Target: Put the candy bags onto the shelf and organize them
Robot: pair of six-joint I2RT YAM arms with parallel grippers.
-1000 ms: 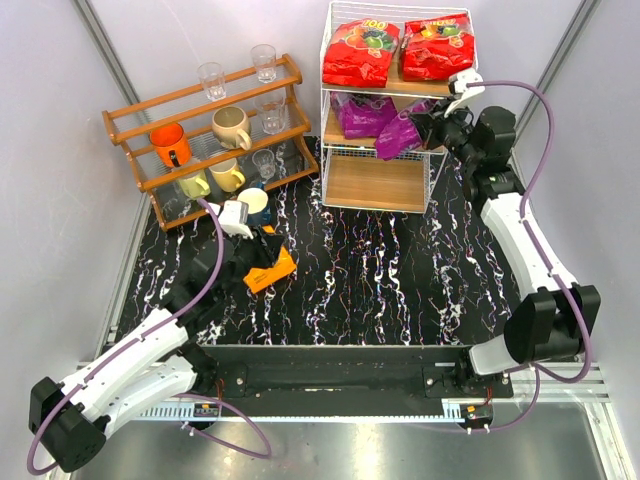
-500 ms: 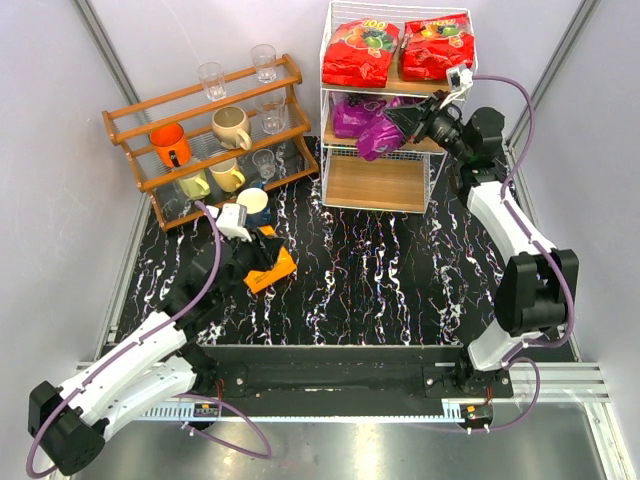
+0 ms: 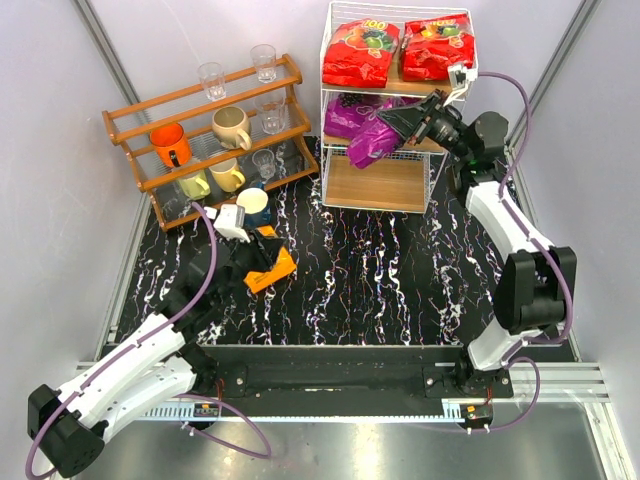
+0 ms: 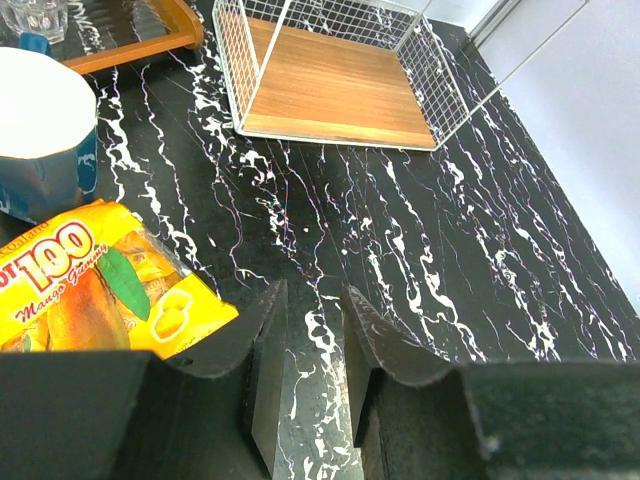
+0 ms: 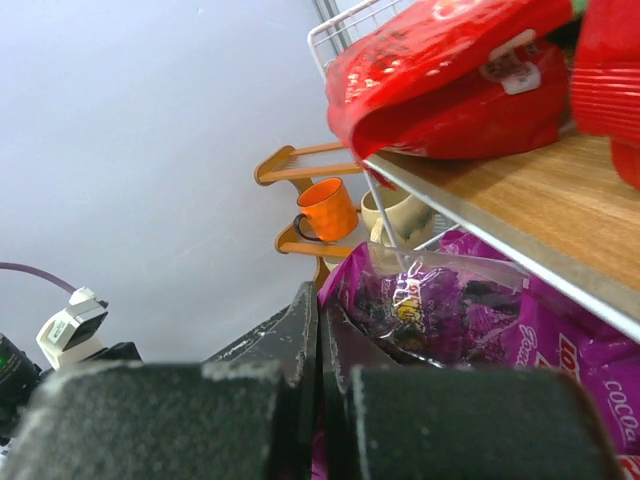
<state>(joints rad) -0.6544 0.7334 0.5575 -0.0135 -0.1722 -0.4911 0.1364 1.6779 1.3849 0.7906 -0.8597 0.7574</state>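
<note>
The white wire shelf (image 3: 437,175) stands at the back right. Two red candy bags (image 3: 361,50) (image 3: 436,46) lie on its top tier. One purple bag (image 3: 343,110) lies on the middle tier. My right gripper (image 3: 408,122) is shut on the edge of the second purple bag (image 3: 372,143), which hangs at the front of the middle tier. In the right wrist view that gripper (image 5: 318,322) pinches the purple bag (image 5: 450,310) under the red bags (image 5: 450,70). The orange-yellow bag (image 3: 272,270) lies on the table. My left gripper (image 4: 310,335) is open and empty, above this bag (image 4: 90,290).
A low brown wooden rack (image 3: 205,135) of mugs and glasses stands at the back left. A blue and white mug (image 4: 40,130) sits on the table close behind the orange-yellow bag. The shelf's bottom tier (image 4: 340,90) is bare wood. Grey walls close in both sides.
My right gripper has swung left along the middle tier, carrying the purple bag with it. The left arm has hardly moved.
</note>
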